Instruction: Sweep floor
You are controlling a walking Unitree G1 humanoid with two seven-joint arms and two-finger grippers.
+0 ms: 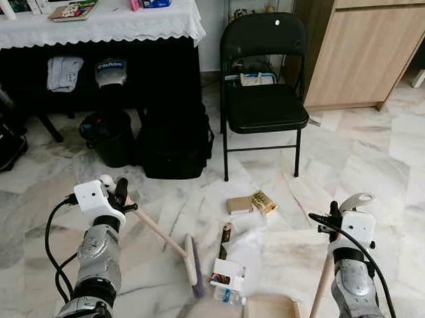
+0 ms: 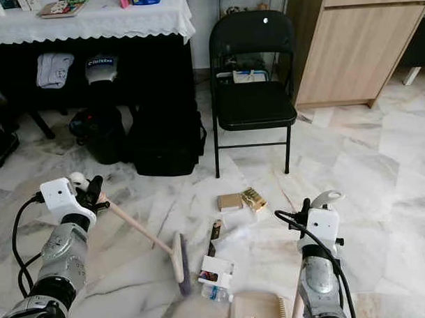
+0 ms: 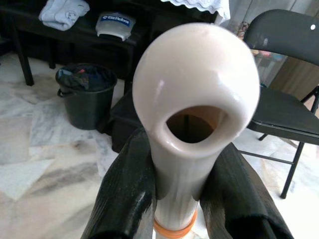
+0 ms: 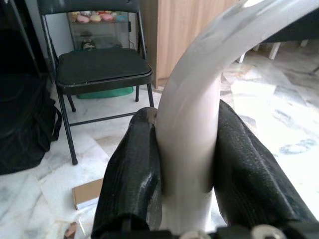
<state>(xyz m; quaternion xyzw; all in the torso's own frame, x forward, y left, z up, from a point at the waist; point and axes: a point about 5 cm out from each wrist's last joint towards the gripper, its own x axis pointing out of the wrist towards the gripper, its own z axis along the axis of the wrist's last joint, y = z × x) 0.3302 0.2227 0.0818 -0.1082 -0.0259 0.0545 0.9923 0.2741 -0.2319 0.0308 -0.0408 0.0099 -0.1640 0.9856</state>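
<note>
So the litter (image 1: 234,270) sits low centre of the frame on the marble floor (image 1: 380,167): a white box, a small bottle, a dark wrapper, plus a tan box (image 1: 239,205) and a gold packet (image 1: 263,202) a bit higher up. The broom head (image 1: 193,263) lies just left of that pile, nearly touching the white box. Its handle (image 1: 156,232) runs up and to the left, straight into the left claw (image 1: 119,195), which is clamped round the handle's rounded top end. So the long axis goes diagonal, lower centre to mid left, and the trash is on the far side of the bristles from that claw.

The dustpan (image 1: 274,312) sits at the bottom edge, right below the pile. Its handle (image 1: 320,288) slants up to the right claw (image 1: 338,214), clamped tight on the curved grip.

Looks to me like the next stroke has to drag the head right and down, toward the pan. Left arm does the work.
</note>
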